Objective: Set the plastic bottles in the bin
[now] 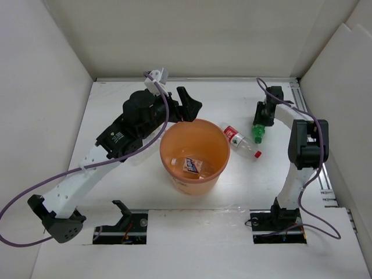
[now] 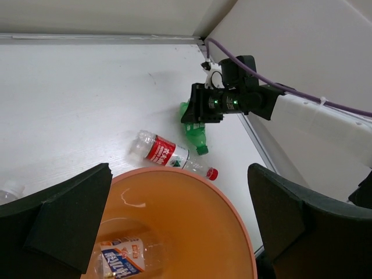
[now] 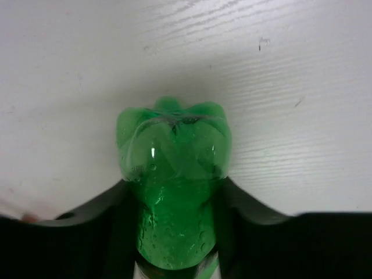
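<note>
The orange bin (image 1: 174, 168) stands mid-table, with a clear blue-white labelled bottle (image 1: 192, 167) lying inside, also visible in the left wrist view (image 2: 119, 258). My left gripper (image 1: 190, 109) is open and empty above the bin's far rim (image 2: 226, 200). A red-labelled, red-capped bottle (image 1: 241, 141) lies on the table right of the bin. My right gripper (image 1: 263, 119) is shut on the green bottle (image 1: 258, 133), low at the table. In the right wrist view the green bottle (image 3: 174, 174) sits squeezed between the fingers (image 3: 110, 224). Another clear bottle is in view, left of the bin.
White walls enclose the table on the left, back and right. A rail runs along the right edge (image 1: 328, 174). Part of another clear bottle (image 2: 6, 193) shows at the left edge of the left wrist view, beside the bin.
</note>
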Controlling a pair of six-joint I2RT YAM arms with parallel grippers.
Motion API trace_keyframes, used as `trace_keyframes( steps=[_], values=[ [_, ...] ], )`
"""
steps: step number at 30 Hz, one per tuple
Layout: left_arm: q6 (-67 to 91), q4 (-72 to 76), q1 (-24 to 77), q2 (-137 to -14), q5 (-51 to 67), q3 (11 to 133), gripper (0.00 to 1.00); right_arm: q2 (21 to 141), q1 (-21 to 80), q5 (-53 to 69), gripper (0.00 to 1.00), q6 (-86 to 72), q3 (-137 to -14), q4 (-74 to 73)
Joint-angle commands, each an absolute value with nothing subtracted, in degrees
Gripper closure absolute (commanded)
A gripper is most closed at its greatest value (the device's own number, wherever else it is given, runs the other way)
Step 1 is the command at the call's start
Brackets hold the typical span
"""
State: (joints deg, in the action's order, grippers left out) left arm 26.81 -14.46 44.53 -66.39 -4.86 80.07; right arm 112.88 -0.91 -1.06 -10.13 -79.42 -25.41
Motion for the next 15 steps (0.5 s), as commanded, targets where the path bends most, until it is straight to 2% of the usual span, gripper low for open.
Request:
trace_keyframes(
  steps=[1,3,7,15],
  values=[
    [26.10,-13.54,44.47,-64.16,-5.62,81.65,0.01,111.89,-1.76,-0.09,0.68,-9.76,-82.52,-24.79],
    [25.49,-12.92,44.47,-64.77,-3.97,81.65,0.01,110.84,-1.76,-0.70,0.83,-9.76,-83.75,-24.79],
    [23.74,-10.82,44.47,-69.33,1.57,82.96,0.01,106.71,-1.76,-0.70,1.00,-9.76,-88.06,-26.72],
    [18.56,-7.47,44.47,-80.76,17.21,94.91,0.01,93.35,-0.44,10.11,1.00,-10.37,-99.64,-29.86]
  ],
)
